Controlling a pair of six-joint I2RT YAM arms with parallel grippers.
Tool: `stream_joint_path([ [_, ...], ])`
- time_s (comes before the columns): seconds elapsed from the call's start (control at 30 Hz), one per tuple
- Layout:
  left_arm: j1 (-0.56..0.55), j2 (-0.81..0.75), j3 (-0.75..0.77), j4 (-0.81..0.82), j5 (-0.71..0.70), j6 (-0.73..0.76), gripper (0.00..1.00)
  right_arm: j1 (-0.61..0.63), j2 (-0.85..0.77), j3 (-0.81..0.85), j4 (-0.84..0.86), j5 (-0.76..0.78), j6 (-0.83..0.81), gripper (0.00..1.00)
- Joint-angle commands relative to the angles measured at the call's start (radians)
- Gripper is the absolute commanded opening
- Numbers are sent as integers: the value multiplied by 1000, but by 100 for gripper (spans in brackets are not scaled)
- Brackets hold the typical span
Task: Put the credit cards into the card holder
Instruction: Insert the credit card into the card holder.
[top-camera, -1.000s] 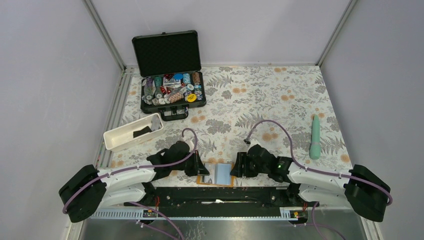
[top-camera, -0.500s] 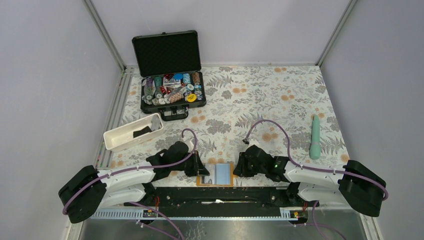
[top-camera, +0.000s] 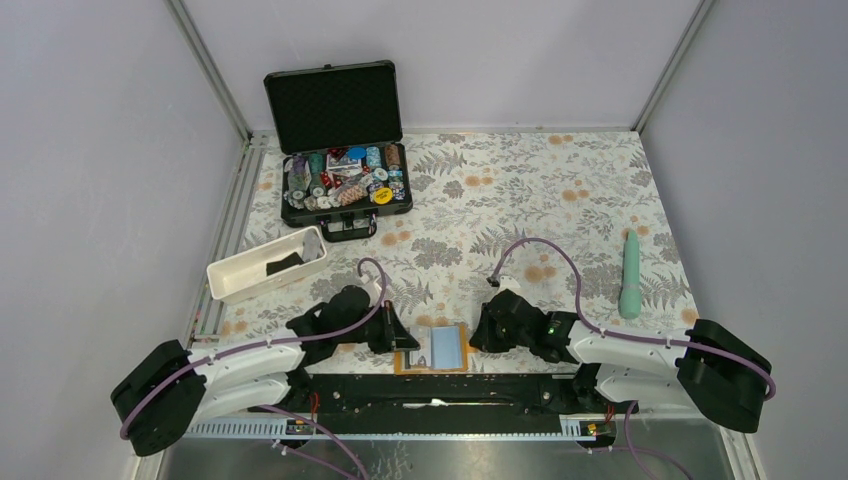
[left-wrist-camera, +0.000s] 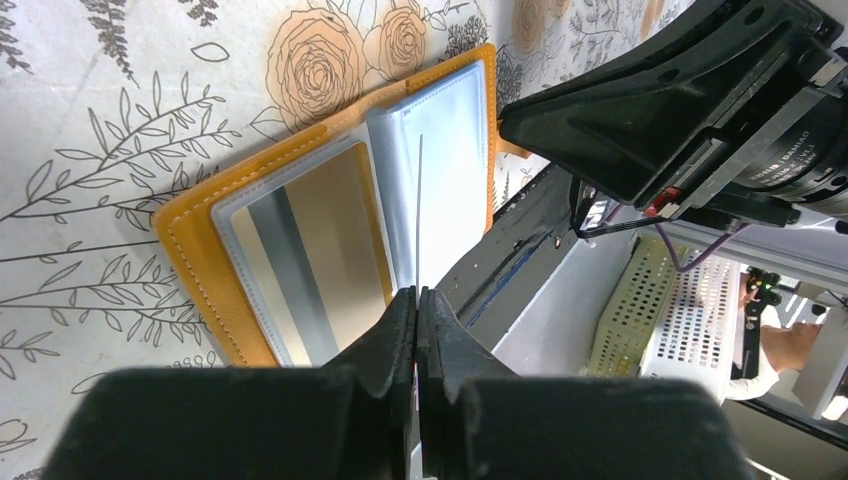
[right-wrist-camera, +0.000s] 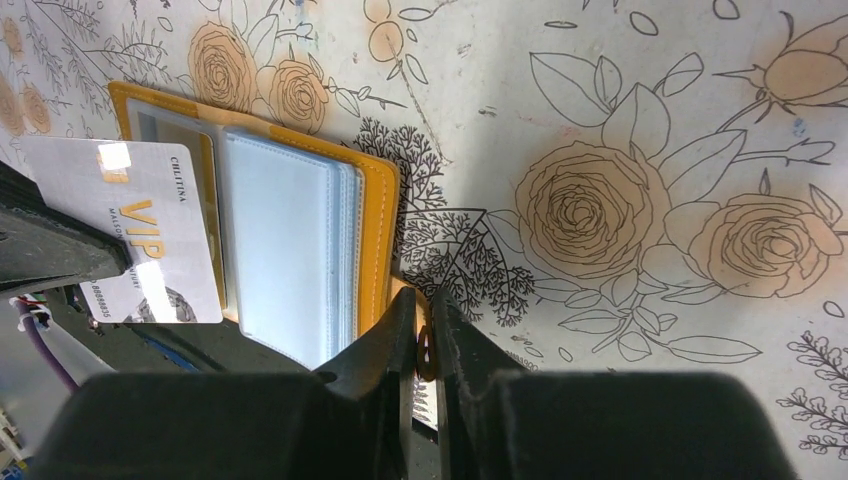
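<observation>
The floral table (top-camera: 560, 190) carries an open black case (top-camera: 340, 150) of chips (top-camera: 345, 182) at the far left, and a white tray (top-camera: 232, 277) nearer; the card holder (top-camera: 447, 347) lies open at the near edge; the right gripper (right-wrist-camera: 423, 315) pinches narrowly on its snap tab (right-wrist-camera: 424, 340); the left gripper (left-wrist-camera: 416, 305), clamped tight, holds the pale card (right-wrist-camera: 150, 230) over the holder's left half.

Left gripper (left-wrist-camera: 416, 300) tight-jawed; right gripper (right-wrist-camera: 421, 305) likewise; both low
</observation>
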Motion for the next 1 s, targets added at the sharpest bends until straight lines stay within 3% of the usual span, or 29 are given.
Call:
stream_joint_path([
  [0.0, 20, -20, -36, 117, 41, -47, 0, 9, 8, 28, -50, 46, -6, 3],
  [0.37, 23, 29, -79, 260, 68, -109, 0, 9, 13, 33, -52, 49, -7, 1],
  [0.97, 23, 53, -112, 294, 53, -113, 0, 9, 19, 39, -54, 50, -9, 0],
])
